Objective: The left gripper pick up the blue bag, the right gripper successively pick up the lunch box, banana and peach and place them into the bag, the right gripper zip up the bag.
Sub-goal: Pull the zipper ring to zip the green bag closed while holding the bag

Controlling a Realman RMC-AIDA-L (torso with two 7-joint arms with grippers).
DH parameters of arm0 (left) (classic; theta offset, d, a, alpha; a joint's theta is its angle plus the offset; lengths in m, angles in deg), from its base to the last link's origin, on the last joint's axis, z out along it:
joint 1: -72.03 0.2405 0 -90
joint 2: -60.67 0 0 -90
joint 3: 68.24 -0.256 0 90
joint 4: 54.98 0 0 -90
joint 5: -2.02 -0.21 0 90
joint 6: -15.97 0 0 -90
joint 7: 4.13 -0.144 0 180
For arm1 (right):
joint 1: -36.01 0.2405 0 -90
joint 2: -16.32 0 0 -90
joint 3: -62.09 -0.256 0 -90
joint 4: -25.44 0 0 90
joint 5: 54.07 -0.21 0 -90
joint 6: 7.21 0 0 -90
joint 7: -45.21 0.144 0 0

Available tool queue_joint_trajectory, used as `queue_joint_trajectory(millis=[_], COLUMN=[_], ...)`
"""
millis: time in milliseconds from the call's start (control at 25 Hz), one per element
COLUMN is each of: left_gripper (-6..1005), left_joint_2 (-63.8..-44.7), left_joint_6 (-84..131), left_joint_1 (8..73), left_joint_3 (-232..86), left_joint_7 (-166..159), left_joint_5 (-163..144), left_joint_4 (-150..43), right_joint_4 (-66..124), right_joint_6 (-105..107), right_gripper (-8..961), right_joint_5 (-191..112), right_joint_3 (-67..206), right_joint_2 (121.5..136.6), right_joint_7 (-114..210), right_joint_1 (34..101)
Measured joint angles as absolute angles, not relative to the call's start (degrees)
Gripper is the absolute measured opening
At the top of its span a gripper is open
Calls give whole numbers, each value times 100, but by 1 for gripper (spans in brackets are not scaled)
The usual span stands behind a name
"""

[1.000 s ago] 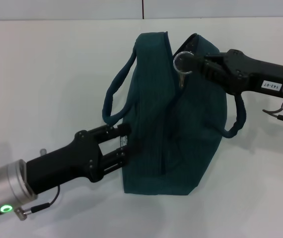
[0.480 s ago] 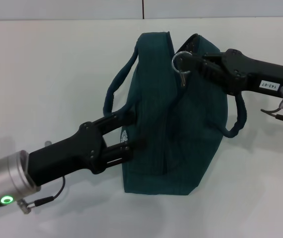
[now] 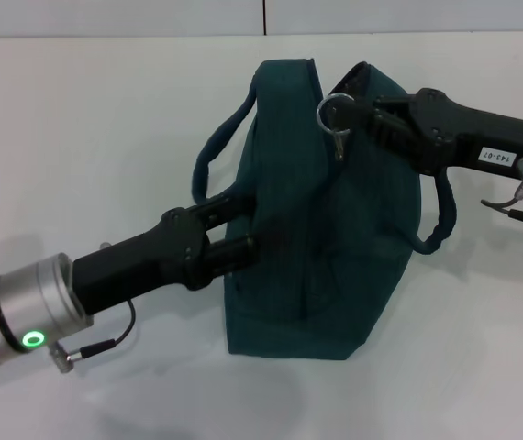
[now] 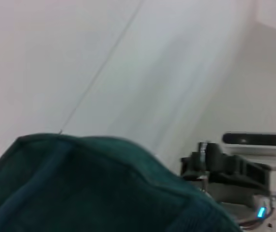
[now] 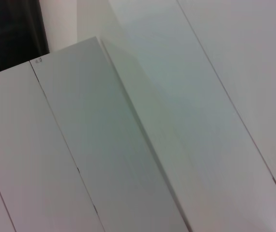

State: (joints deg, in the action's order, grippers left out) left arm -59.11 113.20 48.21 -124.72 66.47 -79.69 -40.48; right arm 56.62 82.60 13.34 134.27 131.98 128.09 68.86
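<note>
Centre frame I see the blue bag [image 3: 321,229] on the white table [image 3: 87,119]. My right gripper [image 3: 351,113] pinches its ring zip pull [image 3: 332,115] upper right; left gripper [image 3: 243,229] presses the bag's left side.

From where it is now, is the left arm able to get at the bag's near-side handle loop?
Probably yes. The left gripper is pressed against the blue bag just below that handle loop, with only bare table beside it. The right gripper is busy at the ring zip pull.

Open table [image 3: 105,119] around blue bag [image 3: 335,266]; bag mouth seemingly shut.
</note>
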Motion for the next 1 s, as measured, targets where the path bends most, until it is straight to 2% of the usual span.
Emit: queue_joint_trajectory(millis=[160, 680, 1000], left_gripper=[754, 293, 150], left_joint_2=[-5912, -5898, -5883], left_joint_6=[11193, 11150, 11199], left_joint_1=[4797, 4741, 4720], left_joint_3=[-12469, -12458, -12593], left_joint_7=[6722, 6961, 6975], left_joint_5=[-7941, -7821, -7872], left_joint_4=[-4048, -4043, -3999], right_joint_4=[5664, 5633, 5452], right_joint_6=[8260, 8295, 8333], right_gripper=[6, 5, 6], right_joint_5=[1334, 1252, 1229], right_joint_3=[13396, 13314, 13086], right_joint_2=[13192, 13166, 13156], right_joint_7=[12809, 12809, 12813], right_joint_1=[6882, 6839, 6841])
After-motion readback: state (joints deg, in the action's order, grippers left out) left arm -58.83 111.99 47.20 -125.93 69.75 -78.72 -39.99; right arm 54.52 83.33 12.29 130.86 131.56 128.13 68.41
